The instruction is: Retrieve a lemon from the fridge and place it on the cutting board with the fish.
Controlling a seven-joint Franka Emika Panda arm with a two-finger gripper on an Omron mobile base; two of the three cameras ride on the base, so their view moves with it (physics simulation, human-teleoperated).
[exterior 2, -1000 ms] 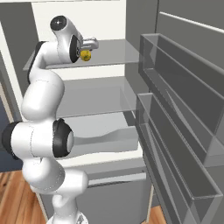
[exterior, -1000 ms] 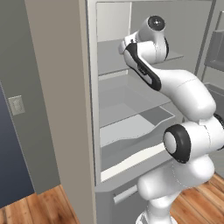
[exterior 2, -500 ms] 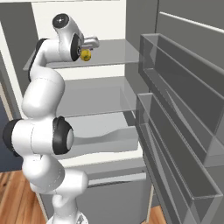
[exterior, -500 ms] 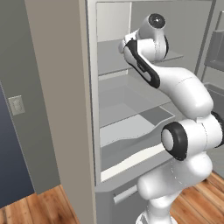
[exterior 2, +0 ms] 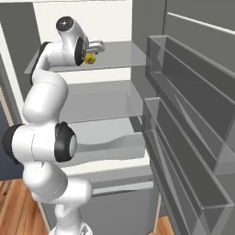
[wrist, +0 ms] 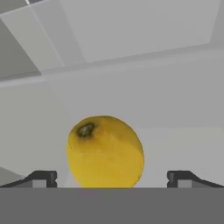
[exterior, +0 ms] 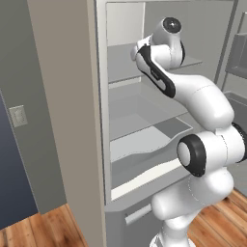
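A: Gripper (wrist: 109, 179) jaws spread wide, nothing clamped. In the hand view both fingertips (wrist: 41, 178) stand well clear of the lemon (wrist: 105, 151), one on each side.

B: Touching it?

A: No contact visible. Fruit sits in the gap between the tips, a bit closer to the left one. Dark stem end faces up-left in that view.

B: Where is the lemon in the fridge?

A: Top shelf (exterior 2: 119, 55) of the fridge (exterior: 91, 120). From the right base camera the lemon (exterior 2: 90, 58) shows just below the gripper (exterior 2: 97, 46), right beside the hand. Grey shelf floor and grey back wall behind it in the hand view.

B: Left to right in the left base camera?

A: Dark blue wall panel, grey wall with a light switch (exterior: 18, 116), then the fridge's side panel, then the open interior with three shelves, then the arm (exterior: 193, 96) reaching up to the top shelf. Wooden floor (exterior: 48, 231) at the bottom.

B: Right base camera?

A: Arm on the left, shelves in the middle, open door with clear door bins (exterior 2: 188, 151) on the right. Middle and lower shelves look bare. Lower drawer front (exterior 2: 124, 206) under the shelves, shut.

B: Board or fish?

A: Can't tell.
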